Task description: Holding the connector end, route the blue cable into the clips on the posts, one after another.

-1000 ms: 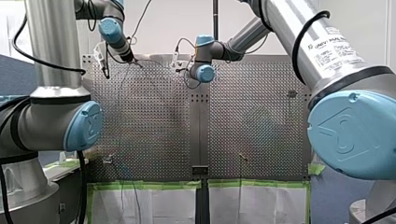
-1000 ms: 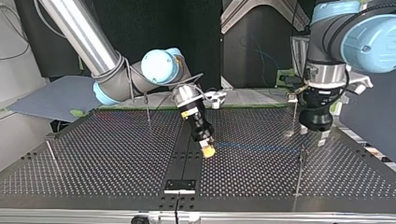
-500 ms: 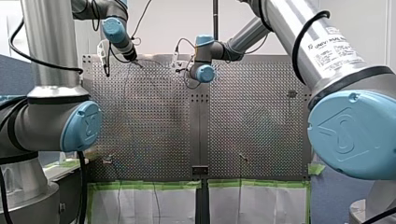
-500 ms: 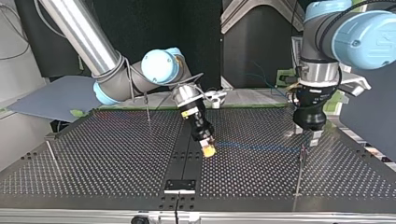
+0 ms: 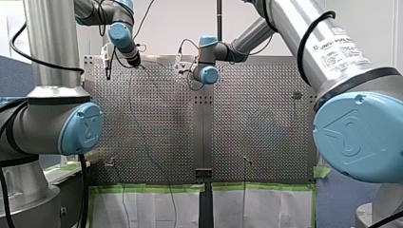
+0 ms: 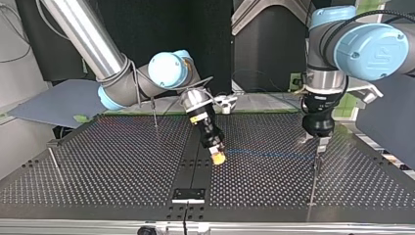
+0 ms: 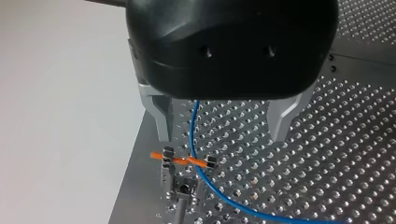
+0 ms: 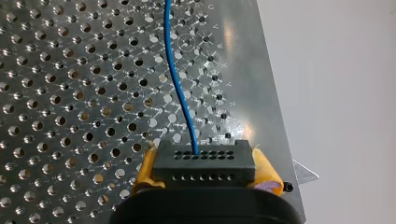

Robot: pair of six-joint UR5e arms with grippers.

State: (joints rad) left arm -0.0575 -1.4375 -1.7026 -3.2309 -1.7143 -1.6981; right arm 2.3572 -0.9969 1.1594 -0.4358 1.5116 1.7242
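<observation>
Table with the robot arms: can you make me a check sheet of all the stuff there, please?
Surface: perforated metal table, with thin posts standing on it.
Job's things: blue cable runs from a black connector and crosses a clip on a post.
Clutter: nothing seen.
End effectors: my left end effector is open over the clip, cable between its fingers; my right end effector is shut on the connector with yellow pads.
Cables: black cable loops along my left arm.
Surroundings: green tape at the table's edge; dark backdrop.
</observation>
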